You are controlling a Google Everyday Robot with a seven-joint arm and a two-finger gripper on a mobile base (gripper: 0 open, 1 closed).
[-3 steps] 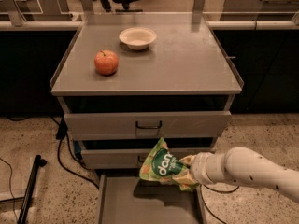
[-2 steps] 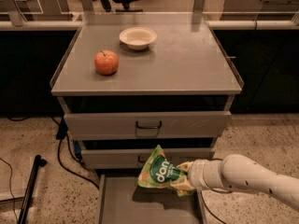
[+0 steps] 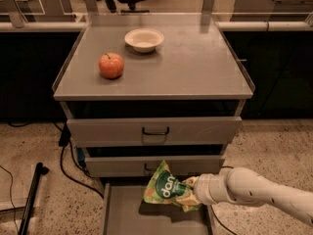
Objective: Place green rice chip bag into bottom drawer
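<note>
Crinkly green rice chip bag (image 3: 165,190) tight between gripper (image 3: 190,194) fingers, above flat grey bottom drawer (image 3: 127,217).

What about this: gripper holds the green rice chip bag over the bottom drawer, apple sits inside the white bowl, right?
No. Camera view: the apple sits beside the white bowl, apart. The gripper does hold the green rice chip bag over the bottom drawer.

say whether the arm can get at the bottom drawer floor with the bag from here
Probably yes. The tool, gripping the green rice chip bag, hangs just above the open bottom drawer, and nothing shows on the grey floor beneath it.
</note>
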